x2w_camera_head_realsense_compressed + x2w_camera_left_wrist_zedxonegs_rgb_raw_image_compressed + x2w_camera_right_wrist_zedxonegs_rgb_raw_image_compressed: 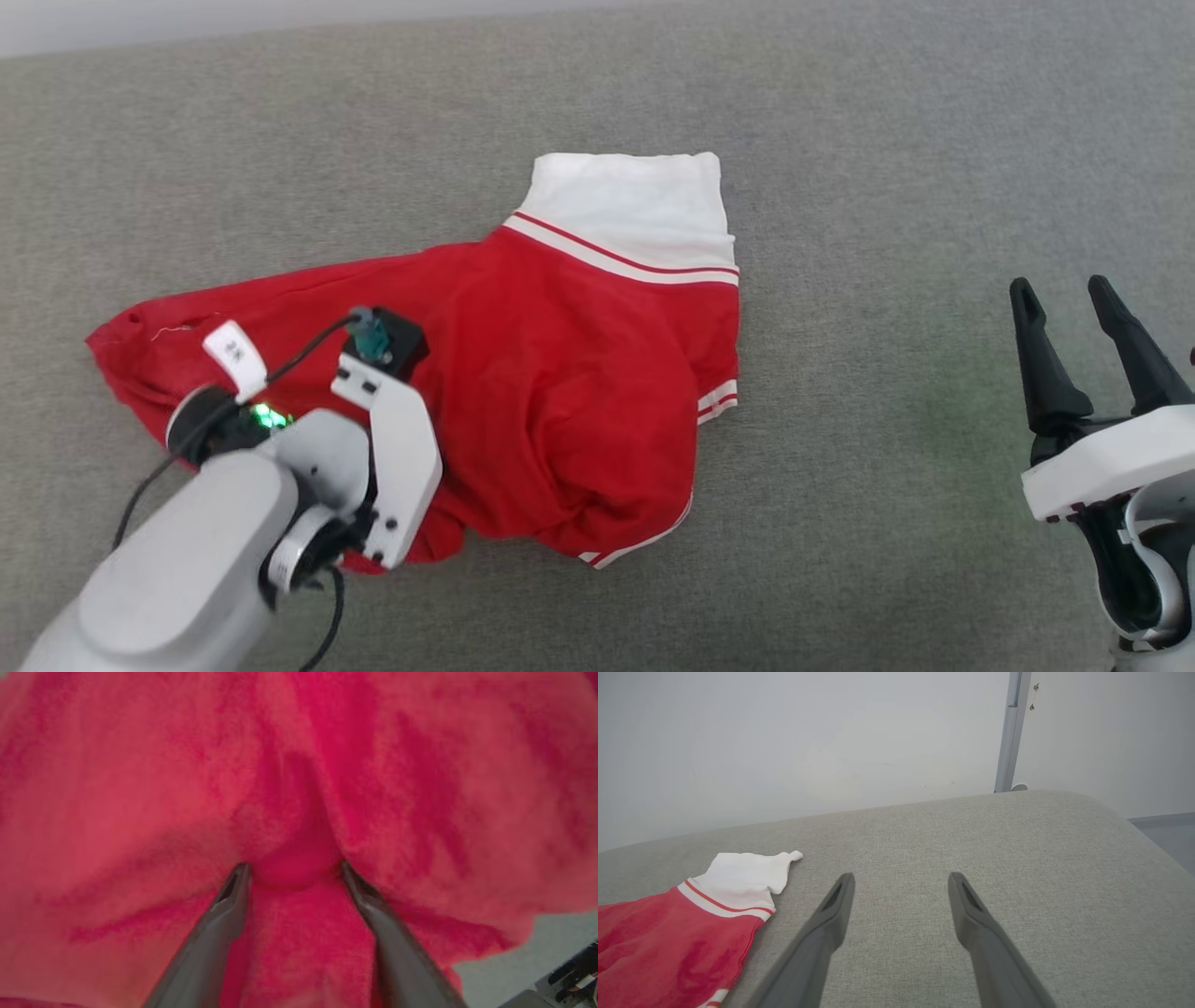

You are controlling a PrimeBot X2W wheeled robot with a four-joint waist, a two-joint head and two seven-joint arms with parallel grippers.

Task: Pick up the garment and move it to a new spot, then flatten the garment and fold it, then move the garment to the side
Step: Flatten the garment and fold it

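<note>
Pick-up step: left pincer (292, 872), spread apart, presses into the crumpled bright-red, white-sleeved soft T-shirt (560, 373) on grey upholstery (934, 140); next, clamp a fold. Right pincer (1062, 285): apart.

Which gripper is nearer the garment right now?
Left. The left gripper is on the garment, open and pressed into its red fabric; the right gripper sits open off to its right, apart.

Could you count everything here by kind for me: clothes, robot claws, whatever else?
Red-and-white T-shirt: 1
Pairs of jaws: 2, left gripper and right gripper, both open
Grey cushion: 1
Total: 4
</note>
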